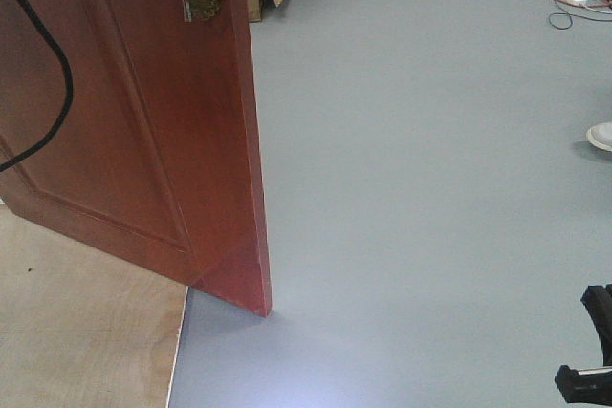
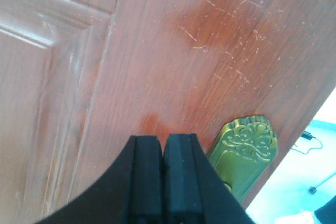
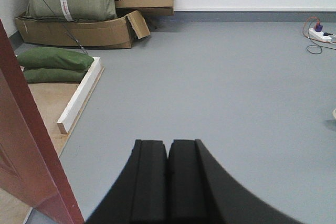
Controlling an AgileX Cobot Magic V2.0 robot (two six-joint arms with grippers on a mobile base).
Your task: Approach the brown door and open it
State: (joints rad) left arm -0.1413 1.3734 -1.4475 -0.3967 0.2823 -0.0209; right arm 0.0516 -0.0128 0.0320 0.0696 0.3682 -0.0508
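The door (image 1: 124, 112) stands open. The left gripper (image 2: 164, 148), by the lock plate (image 2: 244, 153), and the right gripper (image 3: 168, 150) are clenched.

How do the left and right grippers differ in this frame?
The left gripper points at the face of the brown door, beside the brass lock plate; the right gripper points over open grey floor. The door fills the left gripper's view; the right gripper's view catches only its edge. Both have their fingers shut, holding nothing.
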